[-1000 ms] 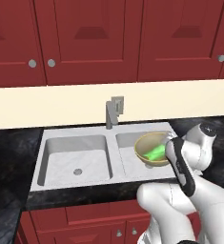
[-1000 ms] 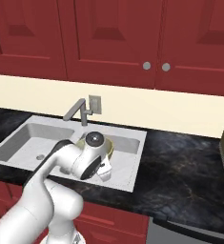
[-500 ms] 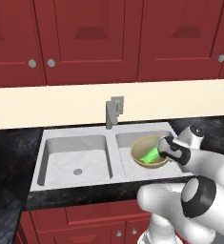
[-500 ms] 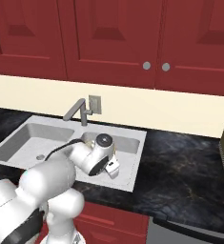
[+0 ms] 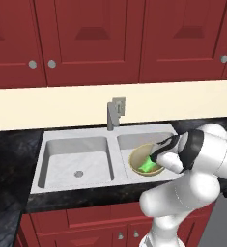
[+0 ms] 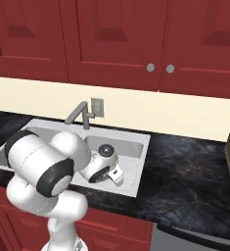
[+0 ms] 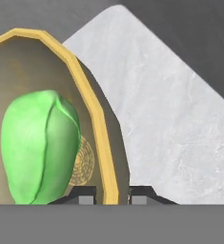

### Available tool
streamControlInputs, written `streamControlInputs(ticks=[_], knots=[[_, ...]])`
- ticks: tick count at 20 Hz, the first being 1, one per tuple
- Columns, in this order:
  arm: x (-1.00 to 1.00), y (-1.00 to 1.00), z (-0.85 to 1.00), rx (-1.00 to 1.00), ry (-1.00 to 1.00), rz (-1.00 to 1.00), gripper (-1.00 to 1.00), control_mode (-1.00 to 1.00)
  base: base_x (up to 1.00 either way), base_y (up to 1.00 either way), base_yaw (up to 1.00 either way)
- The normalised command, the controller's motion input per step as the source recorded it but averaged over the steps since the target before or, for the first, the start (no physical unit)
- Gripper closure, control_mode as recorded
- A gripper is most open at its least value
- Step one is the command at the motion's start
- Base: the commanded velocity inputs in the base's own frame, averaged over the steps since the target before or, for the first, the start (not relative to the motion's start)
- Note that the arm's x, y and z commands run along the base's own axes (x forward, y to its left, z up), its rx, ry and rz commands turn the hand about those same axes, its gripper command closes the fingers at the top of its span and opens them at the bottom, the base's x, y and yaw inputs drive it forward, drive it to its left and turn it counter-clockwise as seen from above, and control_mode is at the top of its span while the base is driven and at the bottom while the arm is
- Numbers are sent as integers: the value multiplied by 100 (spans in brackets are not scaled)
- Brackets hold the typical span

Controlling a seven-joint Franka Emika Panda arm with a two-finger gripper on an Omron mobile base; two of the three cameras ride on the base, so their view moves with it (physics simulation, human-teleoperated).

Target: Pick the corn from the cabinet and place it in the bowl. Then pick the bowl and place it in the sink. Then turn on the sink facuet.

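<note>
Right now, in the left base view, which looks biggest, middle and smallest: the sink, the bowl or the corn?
1. The sink, widest by far.
2. The bowl, partly hidden behind the arm.
3. The corn, a small green piece inside the bowl.

Bright green, faintly seamed corn cob [image 7: 39, 147]. Tan-beige round bowl [image 7: 101, 143], yellower along the rim, a pale ring pattern inside. Light grey mottled metal sink [image 5: 74, 159]; grey boxy faucet [image 5: 114, 113]. Black marbled countertop [image 6: 190, 181]. Dark red panelled cabinet doors [image 5: 91, 38], round grey knobs [image 5: 51, 63]. Cream wall strip [image 5: 47, 108].
</note>
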Motion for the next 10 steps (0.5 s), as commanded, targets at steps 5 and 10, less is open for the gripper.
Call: streamControlInputs(ticks=[5, 10], knots=[[16, 0, -24, -4, 0, 2, 100, -100, 0, 0, 0], [17, 0, -6, -1, 0, 2, 100, -100, 0, 0, 0]])
